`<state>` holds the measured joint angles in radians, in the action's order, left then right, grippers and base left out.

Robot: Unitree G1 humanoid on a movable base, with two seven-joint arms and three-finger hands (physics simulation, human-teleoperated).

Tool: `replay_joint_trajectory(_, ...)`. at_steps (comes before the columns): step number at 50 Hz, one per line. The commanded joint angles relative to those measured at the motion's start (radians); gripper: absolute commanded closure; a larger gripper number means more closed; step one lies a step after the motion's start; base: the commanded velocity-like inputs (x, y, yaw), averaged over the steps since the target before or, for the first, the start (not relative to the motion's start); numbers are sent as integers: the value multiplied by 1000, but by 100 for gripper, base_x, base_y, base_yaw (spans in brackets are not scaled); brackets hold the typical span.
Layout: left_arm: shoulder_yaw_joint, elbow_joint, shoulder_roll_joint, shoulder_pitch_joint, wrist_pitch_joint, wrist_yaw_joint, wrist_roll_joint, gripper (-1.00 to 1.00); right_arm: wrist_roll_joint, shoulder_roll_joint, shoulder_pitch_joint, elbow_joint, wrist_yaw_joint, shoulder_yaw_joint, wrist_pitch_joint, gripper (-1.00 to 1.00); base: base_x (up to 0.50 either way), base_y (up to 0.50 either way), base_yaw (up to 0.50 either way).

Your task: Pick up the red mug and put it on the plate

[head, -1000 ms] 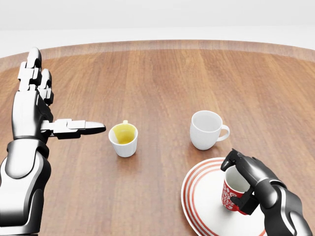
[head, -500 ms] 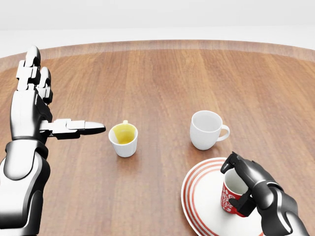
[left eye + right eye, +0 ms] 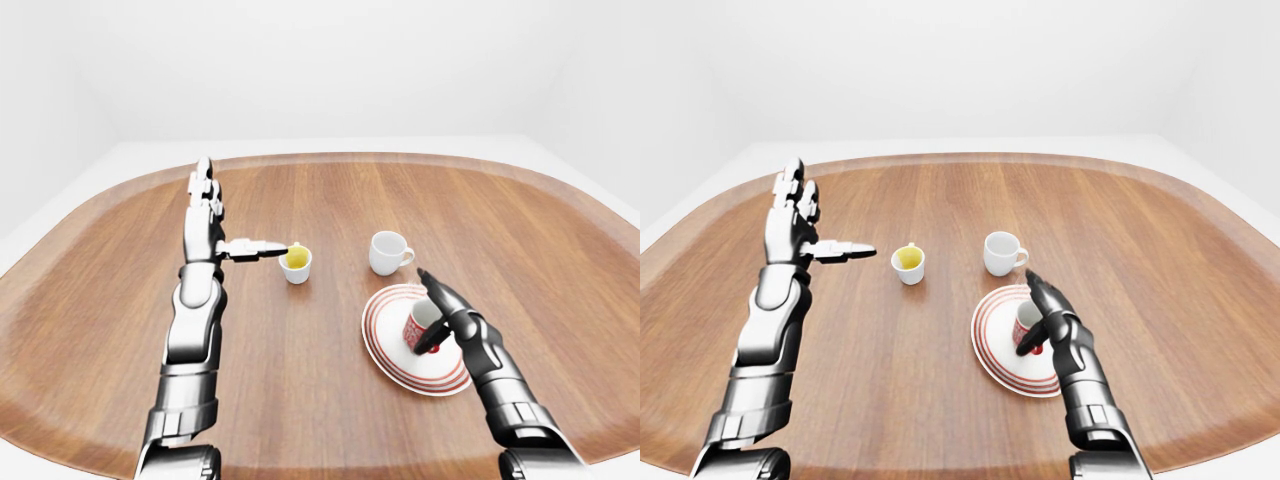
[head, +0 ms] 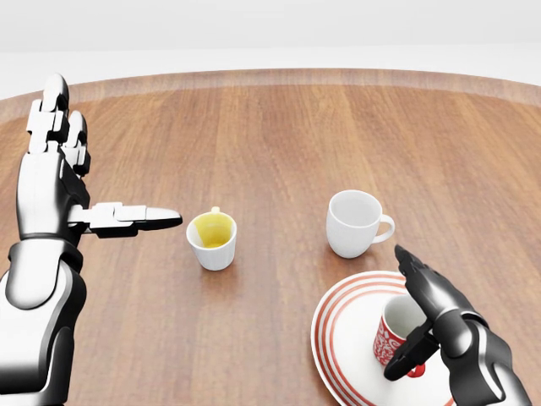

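The red mug (image 4: 390, 337), white inside with a white pattern, stands upright on the white plate with red rings (image 4: 335, 315) at the lower right of the head view. My right hand (image 4: 396, 311) is open beside it. Its fingers (image 4: 423, 283) stretch over the mug's right rim, and the thumb (image 4: 404, 359) hangs low by the mug's near side without closing on it. At the left of the same view my left hand (image 4: 106, 161) is held up open and empty, fingers pointing up and thumb pointing right.
A plain white mug (image 4: 353, 222) stands just above the plate, handle to the right. A small white cup with a yellow inside (image 4: 211, 239) sits near my left thumb. All rest on a large rounded wooden table (image 3: 320, 190) with a raised rim.
My right hand has opened: the fingers that were wrapped over the red mug's rim are now straight. The mug sits slightly lower on the plate. The left arm has barely moved.
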<state>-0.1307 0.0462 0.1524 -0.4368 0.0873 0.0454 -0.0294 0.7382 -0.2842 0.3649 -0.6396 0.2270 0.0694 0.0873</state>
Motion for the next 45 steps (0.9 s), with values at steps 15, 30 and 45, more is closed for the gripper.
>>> replay_joint_trajectory(15, 1, -4, -1, -5, 0, 1, 2, -100, 33, -3, -18, 170, 89, 9, 0, -100, 0, 0, 0)
replay_joint_trajectory(30, -1, -16, 2, -7, 0, -1, 1, -100, 131, -12, -3, 413, 272, 33, 0, -100, 0, 0, 0)
replay_joint_trajectory(45, 2, -32, 2, -15, 0, -2, 5, -100, 233, -24, 22, 608, 453, 53, 0, -100, 0, 0, 0)
